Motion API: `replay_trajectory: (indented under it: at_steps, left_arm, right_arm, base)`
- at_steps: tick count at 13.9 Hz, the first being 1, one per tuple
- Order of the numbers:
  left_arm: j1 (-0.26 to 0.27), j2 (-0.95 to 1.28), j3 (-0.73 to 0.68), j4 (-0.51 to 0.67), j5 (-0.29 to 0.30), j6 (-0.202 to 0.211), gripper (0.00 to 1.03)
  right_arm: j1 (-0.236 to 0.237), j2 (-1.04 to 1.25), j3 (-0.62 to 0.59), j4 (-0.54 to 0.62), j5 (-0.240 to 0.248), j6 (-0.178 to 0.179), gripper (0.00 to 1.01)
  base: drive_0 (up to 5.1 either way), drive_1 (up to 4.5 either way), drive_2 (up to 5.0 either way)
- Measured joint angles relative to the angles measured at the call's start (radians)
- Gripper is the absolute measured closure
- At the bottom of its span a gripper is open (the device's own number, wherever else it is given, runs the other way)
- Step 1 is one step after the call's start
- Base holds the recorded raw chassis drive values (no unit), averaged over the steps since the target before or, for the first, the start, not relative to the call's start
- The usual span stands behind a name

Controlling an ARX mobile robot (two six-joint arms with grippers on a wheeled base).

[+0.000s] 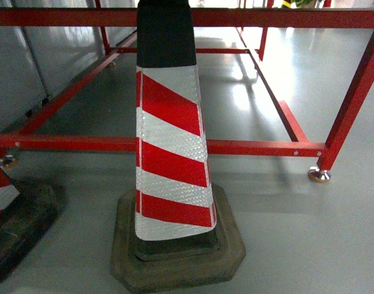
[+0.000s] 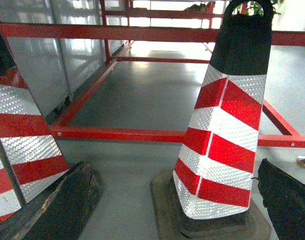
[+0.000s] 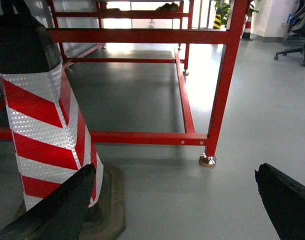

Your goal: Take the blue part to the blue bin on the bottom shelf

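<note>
A big red metal frame [image 1: 175,147] stands on the grey floor. In front is a red-and-white striped cone [image 1: 171,141]. The left gripper [image 2: 177,210] and right gripper [image 3: 177,205] are both spread wide, holding nothing. No blue part, bin or shelf shows. The robot should probably turn and look first.

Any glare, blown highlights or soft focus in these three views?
Head view: window light blows out on the floor behind the cone, which is sharp. Left wrist view: bright glare at top centre, near dark gripper fingers soft. Right wrist view: floor sheen beside the red frame, edge fingers blurred.
</note>
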Motion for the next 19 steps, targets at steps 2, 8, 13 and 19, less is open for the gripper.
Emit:
replay_trajectory:
  at_steps: [2,8,13,19]
  left_arm:
    - [0.0,0.0,0.0,0.0,0.0,0.0,0.05]
    - [0.0,0.0,0.0,0.0,0.0,0.0,0.05]
    - [0.0,0.0,0.0,0.0,0.0,0.0,0.05]
    - [0.0,0.0,0.0,0.0,0.0,0.0,0.05]
  right_arm:
    - [0.0,0.0,0.0,0.0,0.0,0.0,0.03]
    - [0.0,0.0,0.0,0.0,0.0,0.0,0.03]
    - [0.0,0.0,0.0,0.0,0.0,0.0,0.03]
    - [0.0,0.0,0.0,0.0,0.0,0.0,0.03]
  base:
    - [0.0,0.0,0.0]
    - [0.0,0.0,0.0]
    - [0.0,0.0,0.0]
    - [0.0,0.0,0.0]
